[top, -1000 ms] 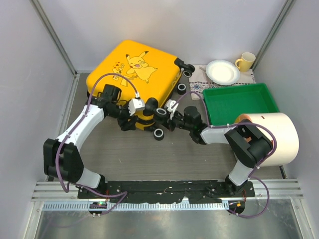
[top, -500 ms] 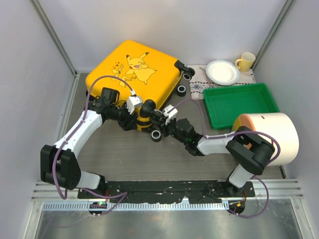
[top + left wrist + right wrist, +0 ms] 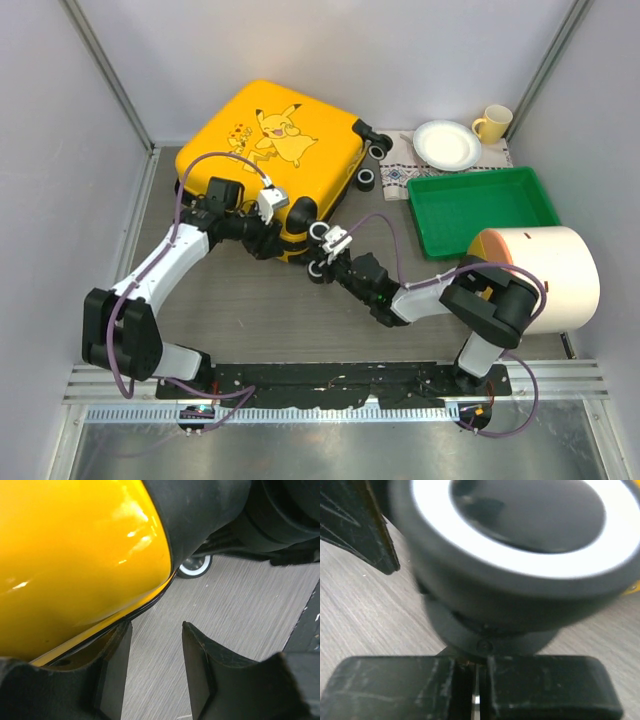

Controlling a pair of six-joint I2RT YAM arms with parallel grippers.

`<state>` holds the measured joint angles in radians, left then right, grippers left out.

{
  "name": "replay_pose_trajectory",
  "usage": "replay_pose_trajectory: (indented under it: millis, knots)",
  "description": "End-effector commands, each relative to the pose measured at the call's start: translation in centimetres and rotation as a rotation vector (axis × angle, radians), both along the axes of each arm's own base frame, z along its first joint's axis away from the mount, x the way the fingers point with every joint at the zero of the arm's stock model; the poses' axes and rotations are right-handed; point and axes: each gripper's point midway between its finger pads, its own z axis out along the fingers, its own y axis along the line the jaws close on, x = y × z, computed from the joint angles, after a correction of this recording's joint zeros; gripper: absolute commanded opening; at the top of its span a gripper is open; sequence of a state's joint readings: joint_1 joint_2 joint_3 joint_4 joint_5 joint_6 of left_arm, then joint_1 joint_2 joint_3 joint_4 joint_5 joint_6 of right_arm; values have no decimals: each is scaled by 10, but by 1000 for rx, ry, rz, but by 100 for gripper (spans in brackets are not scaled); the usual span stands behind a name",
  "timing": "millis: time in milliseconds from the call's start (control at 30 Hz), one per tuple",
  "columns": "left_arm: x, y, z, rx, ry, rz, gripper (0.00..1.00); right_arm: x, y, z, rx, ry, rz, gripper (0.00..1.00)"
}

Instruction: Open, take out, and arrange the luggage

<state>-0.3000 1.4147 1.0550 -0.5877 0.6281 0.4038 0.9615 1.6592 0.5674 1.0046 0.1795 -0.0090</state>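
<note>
Luggage (image 3: 270, 150) lies closed, nothing unpacked; left gripper (image 3: 156, 645) gapes at its seam (image 3: 159, 591), right gripper (image 3: 476, 680) clenched empty beside a wheel (image 3: 520, 525)

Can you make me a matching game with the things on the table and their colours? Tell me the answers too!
Things:
1. suitcase
2. tray
3. plate
4. big roll

Colours:
A. white
B. yellow with a cartoon on it
C. cream with an orange end
D. green

Right pairs: 1-B, 2-D, 3-A, 4-C.
</note>
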Motion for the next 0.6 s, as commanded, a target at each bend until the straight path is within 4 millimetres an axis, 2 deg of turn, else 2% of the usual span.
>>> replay_pose_trajectory:
  millis: [0,167,200,233,367,433,567]
  knots:
    - [46,-28,-5,-105,-73,56,49,-55,50,64,140,-309,289,1]
    - [48,-27,-5,-103,-70,82,48,-46,53,69,125,-457,268,1]
    - [47,-27,-6,-106,-65,83,48,-37,51,73,139,-431,196,1]
    - [47,-27,-6,-107,-62,91,48,-38,62,74,122,-412,194,1]
    - [48,-29,-8,-113,-57,113,46,-37,77,80,106,-363,116,1]
    - [48,-32,-9,-120,-56,125,45,-28,74,78,102,-319,15,1]
    - [48,-31,-5,-142,-42,162,46,-33,74,74,112,-268,-24,1]
